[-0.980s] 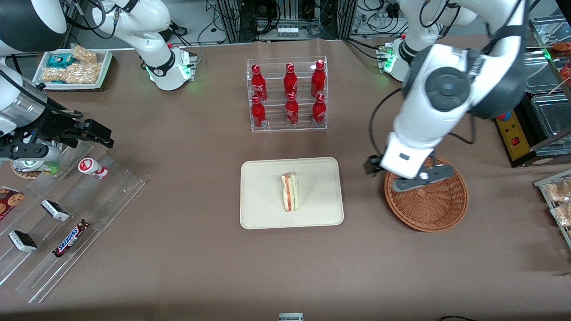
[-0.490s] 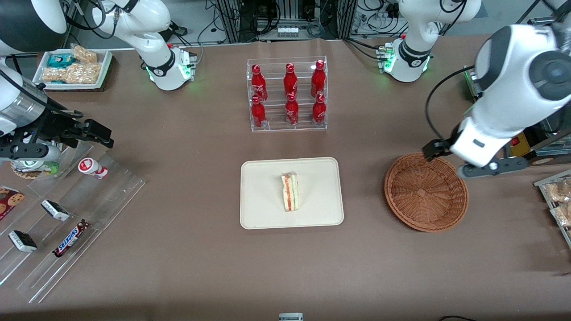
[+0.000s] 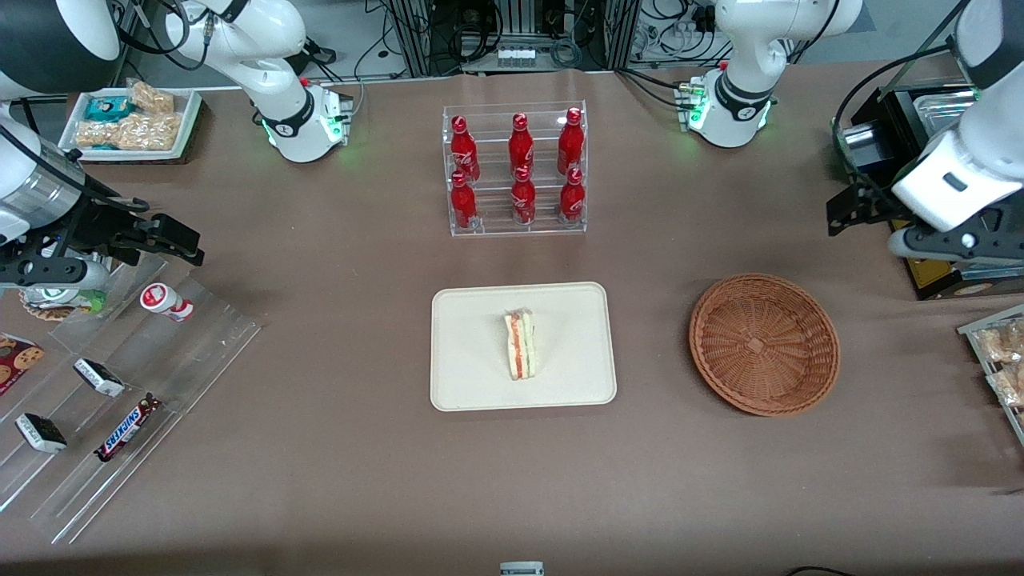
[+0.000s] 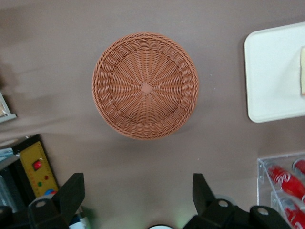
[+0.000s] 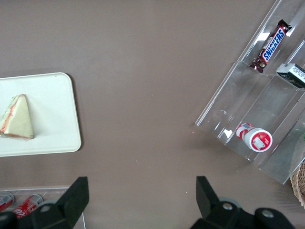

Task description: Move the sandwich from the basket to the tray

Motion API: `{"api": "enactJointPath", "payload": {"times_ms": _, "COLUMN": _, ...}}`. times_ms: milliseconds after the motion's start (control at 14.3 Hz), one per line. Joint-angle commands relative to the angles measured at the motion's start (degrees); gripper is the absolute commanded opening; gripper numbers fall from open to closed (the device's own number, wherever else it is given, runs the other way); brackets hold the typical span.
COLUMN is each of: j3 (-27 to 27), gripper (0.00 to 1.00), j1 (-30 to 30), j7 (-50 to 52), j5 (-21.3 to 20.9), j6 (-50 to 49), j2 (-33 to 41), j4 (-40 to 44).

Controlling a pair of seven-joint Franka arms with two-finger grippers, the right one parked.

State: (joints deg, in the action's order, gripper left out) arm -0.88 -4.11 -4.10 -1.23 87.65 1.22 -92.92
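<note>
The sandwich (image 3: 520,346), a pale wedge with a red and green edge, lies in the middle of the cream tray (image 3: 472,384). The parked arm's wrist view shows the sandwich (image 5: 16,119) on the tray (image 5: 52,95) too. The round wicker basket (image 3: 764,344) stands beside the tray, toward the working arm's end, with nothing in it. My gripper (image 3: 956,242) hangs high above the table, farther from the front camera than the basket and nearer the table's end. In its wrist view the gripper (image 4: 138,188) is open and holds nothing, and the basket (image 4: 145,86) and the tray's corner (image 4: 271,71) show.
A clear rack of red bottles (image 3: 516,168) stands farther from the front camera than the tray. A yellow box (image 3: 928,256) and clear bins sit under my arm. Snack bars (image 3: 1000,352) lie at the working arm's end, a stepped clear shelf (image 3: 120,376) at the parked arm's.
My gripper has left its spot over the basket, rising and swinging toward the working arm's end of the table. The sandwich, tray and basket have not moved.
</note>
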Motion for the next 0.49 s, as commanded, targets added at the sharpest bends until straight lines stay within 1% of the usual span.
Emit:
{"api": "enactJointPath", "payload": {"times_ms": 0, "j3": 0.5, "gripper": 1.0, "j1": 0.6, "j7": -2.7, "j5": 0.6, "j6": -1.8, "j2": -0.2, "j4": 3.2}}
{"api": "enactJointPath", "payload": {"times_ms": 420, "j3": 0.6, "gripper": 1.0, "j1": 0.9, "j7": -2.4, "j5": 0.8, "j6": -1.9, "j2": -0.3, "j4": 2.2}}
